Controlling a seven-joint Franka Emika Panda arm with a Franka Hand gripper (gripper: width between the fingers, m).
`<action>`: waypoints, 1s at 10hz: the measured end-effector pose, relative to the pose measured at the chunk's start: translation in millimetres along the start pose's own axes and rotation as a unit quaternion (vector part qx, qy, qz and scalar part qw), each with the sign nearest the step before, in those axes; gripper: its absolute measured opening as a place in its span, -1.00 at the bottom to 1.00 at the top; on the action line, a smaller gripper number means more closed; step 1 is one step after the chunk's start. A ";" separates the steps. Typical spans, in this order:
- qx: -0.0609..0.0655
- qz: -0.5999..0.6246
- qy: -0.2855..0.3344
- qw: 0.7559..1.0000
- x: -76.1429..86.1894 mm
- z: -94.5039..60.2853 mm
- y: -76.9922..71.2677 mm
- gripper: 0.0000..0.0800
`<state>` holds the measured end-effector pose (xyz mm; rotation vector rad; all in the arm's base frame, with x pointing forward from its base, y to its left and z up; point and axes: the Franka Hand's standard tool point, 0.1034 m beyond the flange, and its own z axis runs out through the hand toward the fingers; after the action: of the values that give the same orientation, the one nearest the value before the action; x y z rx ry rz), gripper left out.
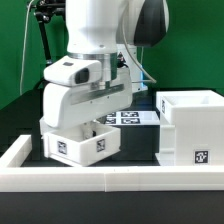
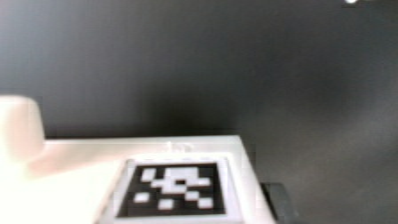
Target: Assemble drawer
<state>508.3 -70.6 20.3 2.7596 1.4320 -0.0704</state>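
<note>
A small white tray with black-and-white tags on its sides sits at the exterior view's left, just behind the low front wall. My gripper is down on top of it. In the wrist view the tray's tagged face fills the space at my gripper. One dark finger rests against its edge and the other is hidden. A white knob shows at the side. The tall hollow box stands at the exterior view's right. A second tray is not in view.
The marker board lies flat on the black table between the tray and the tall box. The low white wall edges the table in front. A green backdrop stands behind the arm.
</note>
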 end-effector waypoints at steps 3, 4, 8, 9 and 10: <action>-0.001 -0.083 -0.004 0.997 -5.2 0.8 2.0 -0.89; 0.000 -0.098 -0.004 0.995 -5.8 1.0 2.1 -0.89; 0.000 -0.278 -0.015 0.960 4.0 -0.2 1.0 -0.89; -0.002 -0.323 -0.019 0.946 10.6 0.2 4.5 -0.89; -0.002 -0.351 -0.023 0.936 15.3 1.6 8.8 -0.89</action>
<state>524.3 -63.3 17.9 2.0749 2.3030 -0.1423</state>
